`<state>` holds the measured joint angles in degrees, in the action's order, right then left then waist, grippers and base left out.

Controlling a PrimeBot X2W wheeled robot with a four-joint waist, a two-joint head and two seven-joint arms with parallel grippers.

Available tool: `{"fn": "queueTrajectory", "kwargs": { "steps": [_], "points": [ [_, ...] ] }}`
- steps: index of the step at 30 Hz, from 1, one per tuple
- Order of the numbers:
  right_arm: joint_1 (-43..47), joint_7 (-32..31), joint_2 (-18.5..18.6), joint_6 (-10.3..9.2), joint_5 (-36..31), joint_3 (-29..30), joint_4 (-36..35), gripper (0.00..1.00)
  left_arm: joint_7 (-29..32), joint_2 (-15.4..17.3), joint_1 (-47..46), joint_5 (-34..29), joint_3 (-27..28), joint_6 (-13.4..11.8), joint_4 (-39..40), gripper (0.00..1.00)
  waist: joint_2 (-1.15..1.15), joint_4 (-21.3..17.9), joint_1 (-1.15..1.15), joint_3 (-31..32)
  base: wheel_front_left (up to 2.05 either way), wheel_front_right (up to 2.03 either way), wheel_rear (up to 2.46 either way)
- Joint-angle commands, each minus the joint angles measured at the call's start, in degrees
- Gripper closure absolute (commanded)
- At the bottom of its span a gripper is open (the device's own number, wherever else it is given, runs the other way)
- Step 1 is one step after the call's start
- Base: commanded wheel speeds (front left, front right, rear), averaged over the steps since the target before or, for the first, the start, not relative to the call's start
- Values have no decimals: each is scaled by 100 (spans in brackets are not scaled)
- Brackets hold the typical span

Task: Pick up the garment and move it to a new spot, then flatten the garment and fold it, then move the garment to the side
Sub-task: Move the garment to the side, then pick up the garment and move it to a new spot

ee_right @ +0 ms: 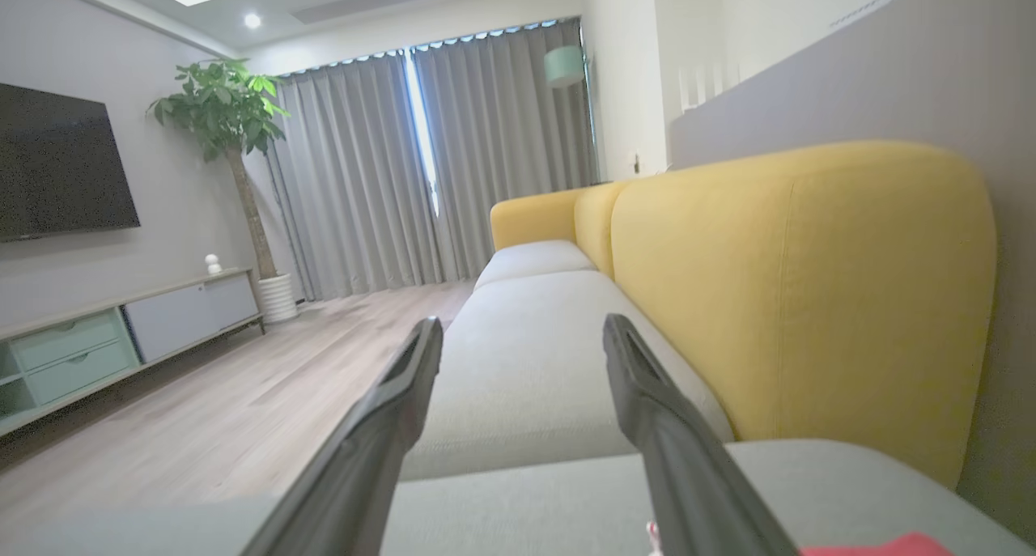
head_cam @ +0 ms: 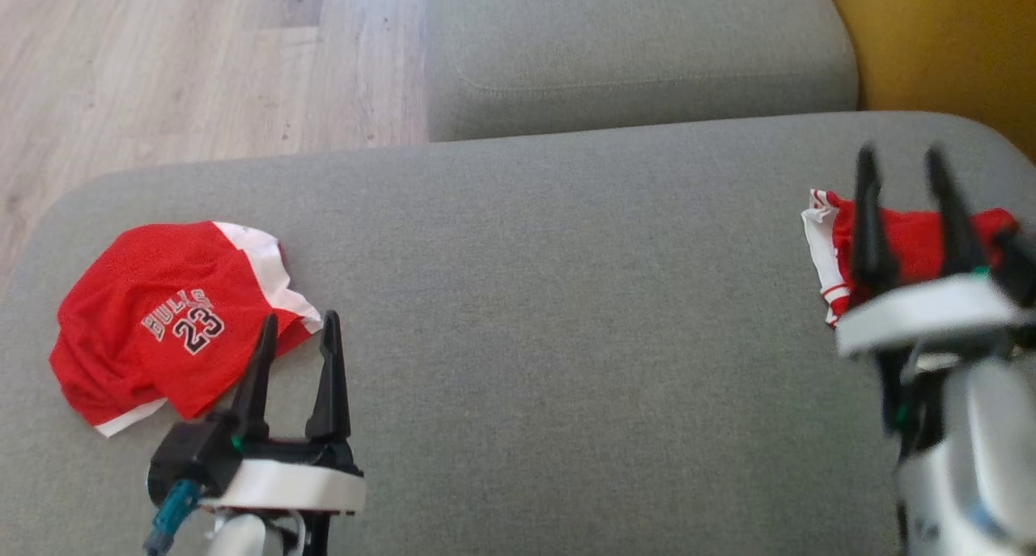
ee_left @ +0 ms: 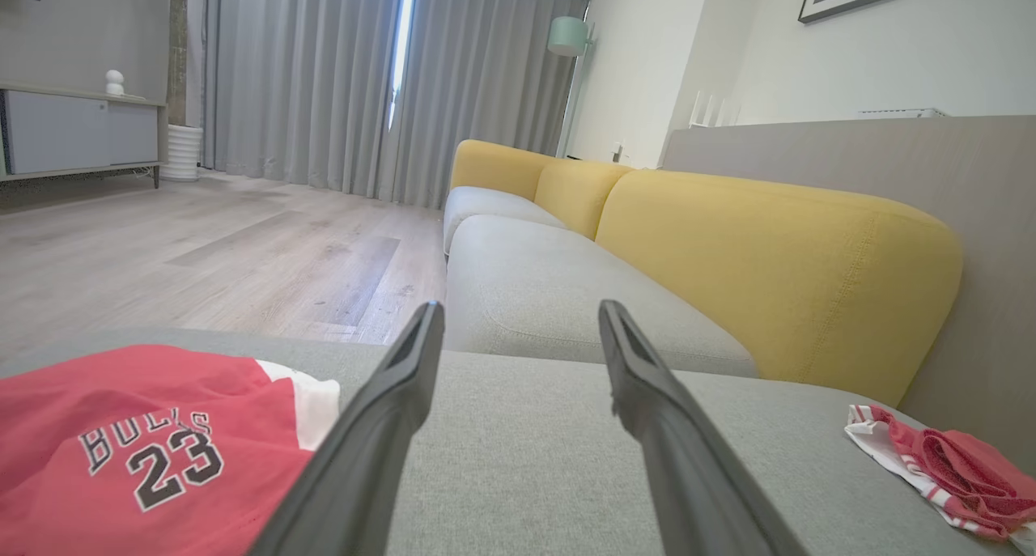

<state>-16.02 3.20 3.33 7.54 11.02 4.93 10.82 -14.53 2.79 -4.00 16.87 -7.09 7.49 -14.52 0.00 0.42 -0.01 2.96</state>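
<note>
One grey seat cushion [head_cam: 566,297] is carrying two red garments: numbered jersey [head_cam: 162,313] at left, spreading left-right, lying just left of left gripper [head_cam: 299,319]; smaller bundle [head_cam: 914,232] at right, under right gripper [head_cam: 901,154]; both grippers hanging fingers apart, empty

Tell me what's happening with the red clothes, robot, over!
Left pincer open, at Bulls jersey edge. Right pincer open, above small red garment at right end of sofa. Nothing blocking either.

Two garments [head_cam: 162,313] [head_cam: 914,236], at 8 and 3 o'clock; two grippers [head_cam: 300,316] [head_cam: 900,153]; three grey cushions [head_cam: 566,337] [head_cam: 639,54]; three yellow backrests [ee_left: 495,167] [ee_left: 579,193] [ee_left: 777,273].
</note>
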Motion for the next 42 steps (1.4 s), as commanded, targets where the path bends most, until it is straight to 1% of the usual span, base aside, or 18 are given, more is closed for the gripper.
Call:
{"fn": "queueTrajectory", "kwargs": {
  "steps": [1, 3, 6, 8, 11, 15, 19, 31, 39, 42],
  "points": [
    [-25, 101, -28, -5, 54, -186, -208, 0, -47, 12, -169, 39, 191, -39, 203, 0, 0, 33, 1, 34, 0, 0, 0],
    [301, 313, -40, -5, 337, -319, -101, 0, -47, 11, -114, 75, 122, -62, 191, 0, 0, 92, 1, 84, 0, 0, 0],
    [704, 777, -43, -5, 495, -493, 153, 0, -47, 11, -40, 78, 57, -117, 174, 0, 0, 149, 1, 119, 0, 0, 0],
    [916, 986, -44, -5, 354, -594, 294, 0, -47, 10, 14, 112, 29, -149, 141, 0, 0, 178, 1, 121, 0, 0, 0],
    [1188, 1123, -44, -5, 292, -720, 426, 0, -47, 10, 72, 154, 8, -188, 115, 0, 0, 204, 1, 125, 0, 0, 0],
    [1425, 1171, -45, -5, 238, -770, 455, 0, -47, 10, 136, 20, -8, -242, 84, 0, 0, 202, 1, 106, 0, 0, 0],
    [1491, 1177, -45, -5, 257, -772, 312, 0, -47, 10, 159, -29, -36, -276, 59, 0, 0, 186, 1, 79, 0, 0, 0],
    [1421, 1179, -45, -5, 336, -832, 201, 0, -47, 10, 57, 30, -78, -379, 24, 0, 0, 206, 1, 102, 0, 0, 0],
    [1506, 1179, -45, -5, 449, -1098, 223, 0, -47, 10, 96, -28, 53, -386, 5, 0, 0, 500, 1, 151, 0, 0, 0],
    [1536, 1179, -45, -5, 509, -1202, 243, 0, -47, 10, 109, -78, 119, -372, -4, 0, 0, 725, 1, 177, 0, 0, 0]
  ]
}}
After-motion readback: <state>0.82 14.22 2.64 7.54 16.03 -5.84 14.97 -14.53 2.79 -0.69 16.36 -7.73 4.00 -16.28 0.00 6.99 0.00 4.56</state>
